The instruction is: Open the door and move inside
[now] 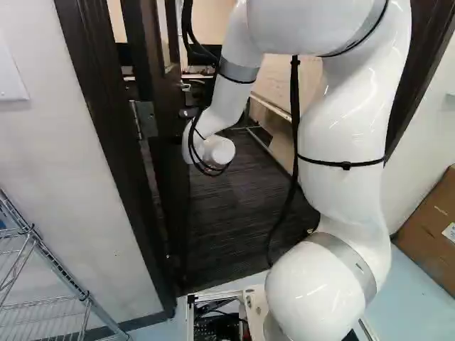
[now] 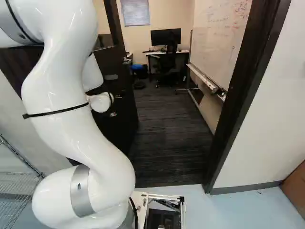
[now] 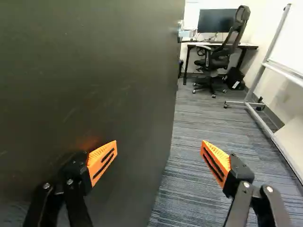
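The dark door (image 3: 94, 71) stands swung inward, running from nine o'clock of the pincer (image 3: 159, 150) to just short of twelve. The pincer is spread wide and holds nothing; its nine o'clock orange pad (image 3: 102, 161) is very near the door's face, though whether it touches cannot be told. The other is over the carpet (image 3: 189, 123), in the open gap.

The step in hand looks like holding the door back while the base goes through, with the opening largely won. No grip is called for: steady side pressure towards nine o'clock should serve, with the arm (image 2: 62, 95) kept firm as the base creeps towards twelve. Pushing tip-first could scrape the face or let the door slip past and swing back.

The base would do well to keep midway between the hinge-side jamb (image 1: 106, 142) at eleven and the far jamb (image 2: 248, 90) at one. Once inside, the whiteboard stand (image 3: 265, 118) at one o'clock wants clearance, so any turn should wait.
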`<state>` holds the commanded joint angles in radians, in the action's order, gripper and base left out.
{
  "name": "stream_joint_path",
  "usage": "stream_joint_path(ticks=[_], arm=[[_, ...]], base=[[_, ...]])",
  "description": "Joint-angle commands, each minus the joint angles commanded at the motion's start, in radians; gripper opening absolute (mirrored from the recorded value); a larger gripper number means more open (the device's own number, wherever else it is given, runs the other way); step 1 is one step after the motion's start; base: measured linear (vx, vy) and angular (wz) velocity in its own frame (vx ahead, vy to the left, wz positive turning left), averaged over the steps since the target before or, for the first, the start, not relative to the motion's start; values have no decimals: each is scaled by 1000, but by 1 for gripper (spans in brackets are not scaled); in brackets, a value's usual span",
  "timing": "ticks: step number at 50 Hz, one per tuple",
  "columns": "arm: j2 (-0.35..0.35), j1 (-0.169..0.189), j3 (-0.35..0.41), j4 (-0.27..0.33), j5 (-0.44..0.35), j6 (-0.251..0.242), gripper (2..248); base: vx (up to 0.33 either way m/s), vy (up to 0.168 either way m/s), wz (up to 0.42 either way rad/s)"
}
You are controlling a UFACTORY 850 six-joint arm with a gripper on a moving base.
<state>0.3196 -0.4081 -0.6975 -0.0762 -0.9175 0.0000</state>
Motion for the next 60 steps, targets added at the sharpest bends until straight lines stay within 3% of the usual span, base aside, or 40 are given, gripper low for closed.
stream_joint_path(ticks=[60], arm=[[2,-1,-2,1,0,0,247]], base=[[0,0,0]])
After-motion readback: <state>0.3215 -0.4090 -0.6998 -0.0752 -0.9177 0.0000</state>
